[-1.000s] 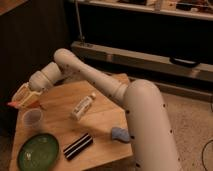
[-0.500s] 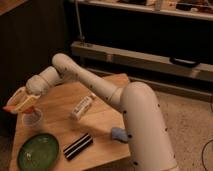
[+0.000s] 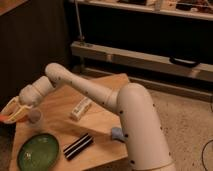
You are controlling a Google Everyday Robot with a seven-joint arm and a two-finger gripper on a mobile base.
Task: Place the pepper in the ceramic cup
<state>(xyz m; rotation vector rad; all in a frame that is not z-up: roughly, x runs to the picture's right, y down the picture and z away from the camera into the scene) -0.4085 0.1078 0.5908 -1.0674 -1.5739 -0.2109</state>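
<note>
Pepper (image 3: 5, 119): slim, tapered, orange-red; held at the table's left edge, left of the cup.
Gripper (image 3: 10, 113): pale yellowish fingers pinching the pepper, just beside the cup's rim.
Ceramic cup (image 3: 34, 118): small, round, pale, plain-sided; upright on the table.
Table (image 3: 60, 107): bare wood, flat.
Green plate (image 3: 38, 152): round, glossy; in front of the cup.
White bottle (image 3: 81, 107): tube-shaped, lying mid-table.
Black block (image 3: 78, 146): striped, beside the plate.

We take this for a lab or workshop: a long metal rack (image 3: 150, 56) with bare rails runs along the dark back wall, the hard floor (image 3: 186, 112) is speckled, and a plain wooden table (image 3: 57, 111) serves as the workbench. The gripper (image 3: 11, 114) hangs at the table's left edge, clasping the pepper (image 3: 4, 119)
</note>
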